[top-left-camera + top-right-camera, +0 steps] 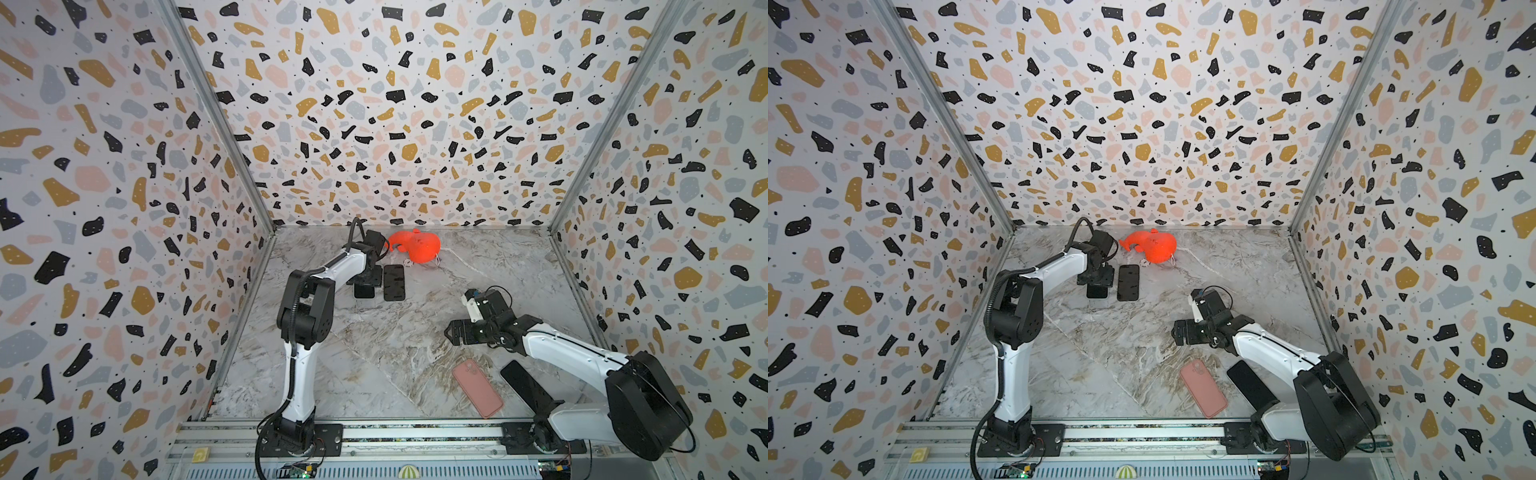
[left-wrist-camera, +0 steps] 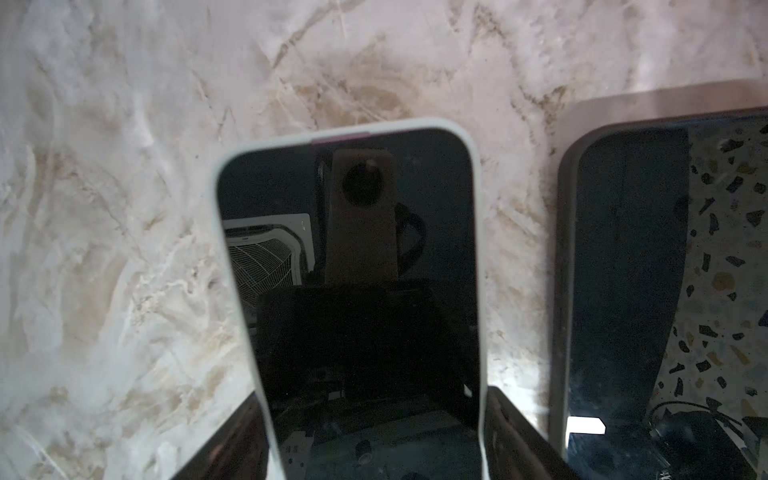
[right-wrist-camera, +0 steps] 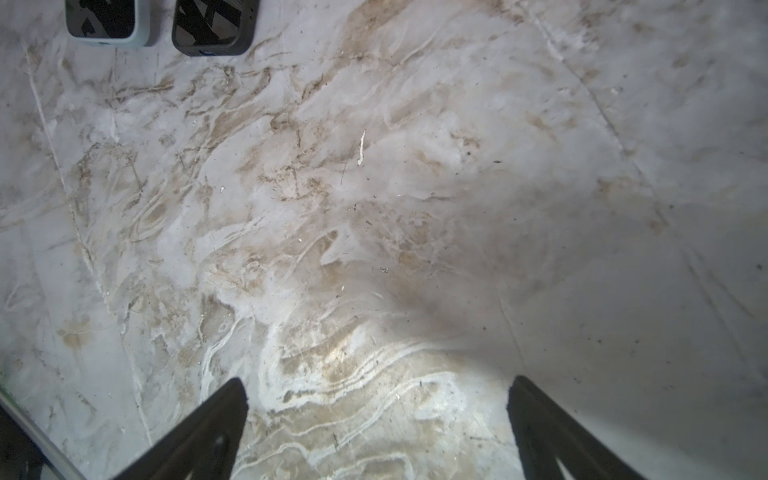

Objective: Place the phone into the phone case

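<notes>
Pale case (image 2: 218,216) w/ dark-screened phone (image 2: 353,249) inside its rim, lying in the back-left quarter of the marble tabletop (image 1: 374,357), short of the back edge. Judged: phone seated at the visible end; the opposite end is hidden behind the L gripper (image 2: 374,395).

L jaws stand part-closed astride the case's long sides. Both fingers (image 2: 232,440) appear to press the rim, though they sit blurred at the frame's limit, so contact is probable, not certain.

Just beside, w/ a strip of marble between: second phone (image 2: 623,270) in a dark case (image 2: 566,249). Orange toy (image 1: 417,246) lies at the back edge. Near the front edge, R of mid, are a pink case (image 1: 477,388), camera cut-out up, and a black phone (image 1: 524,384) partly under the R arm. R gripper (image 3: 378,382) hovers over bare marble mid-tabletop, jaws wide, holding nothing.

Risks (judged):
- Squeeze on soft case walls may bow the rim and pop a corner of the phone free, esp. the hidden end.
- A lift by the rim alone may let the glossy phone slide out.
- Widening the L jaws may shove the dark case, given the narrow gap.
- An R-arm sweep may drag the black phone off the front edge.
</notes>
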Tool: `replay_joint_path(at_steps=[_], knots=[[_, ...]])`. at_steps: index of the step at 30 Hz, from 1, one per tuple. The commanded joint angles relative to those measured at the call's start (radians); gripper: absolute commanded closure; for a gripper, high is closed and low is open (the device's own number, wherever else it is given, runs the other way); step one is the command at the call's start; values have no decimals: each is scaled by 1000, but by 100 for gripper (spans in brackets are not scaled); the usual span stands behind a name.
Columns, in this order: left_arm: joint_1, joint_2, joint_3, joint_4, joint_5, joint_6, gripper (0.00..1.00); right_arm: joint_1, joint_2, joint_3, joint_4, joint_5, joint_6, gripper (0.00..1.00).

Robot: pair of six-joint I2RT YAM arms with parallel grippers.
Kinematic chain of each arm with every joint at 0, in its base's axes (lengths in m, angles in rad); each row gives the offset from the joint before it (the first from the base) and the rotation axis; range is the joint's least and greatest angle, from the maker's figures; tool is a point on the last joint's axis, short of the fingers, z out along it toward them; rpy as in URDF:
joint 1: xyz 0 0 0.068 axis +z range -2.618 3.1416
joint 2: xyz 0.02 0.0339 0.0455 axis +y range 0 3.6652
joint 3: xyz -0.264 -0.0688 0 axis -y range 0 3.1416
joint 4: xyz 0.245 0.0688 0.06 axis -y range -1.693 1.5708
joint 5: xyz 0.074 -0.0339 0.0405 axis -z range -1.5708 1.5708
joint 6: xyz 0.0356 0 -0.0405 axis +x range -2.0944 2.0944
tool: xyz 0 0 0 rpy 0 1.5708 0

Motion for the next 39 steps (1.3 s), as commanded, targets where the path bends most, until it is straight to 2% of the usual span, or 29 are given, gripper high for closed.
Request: replay_joint_path(at_steps=[1,15,26,33,39], knots=[[6,15,48,20,3,15,41,-3,0,34,4,-9,-12,1],[10,62,87,9,58,26,41,-3,3,21,15,-14,-7,1],[10,62,61,-5,81,29,39,-4,15,21,27,-25,-5,1],[9,66,53,-19,101,31,33,-4,17,25,27,-30,-1,1],[10,66,53,-41,77,33,27,-1,19,23,30,-35,-1,1]])
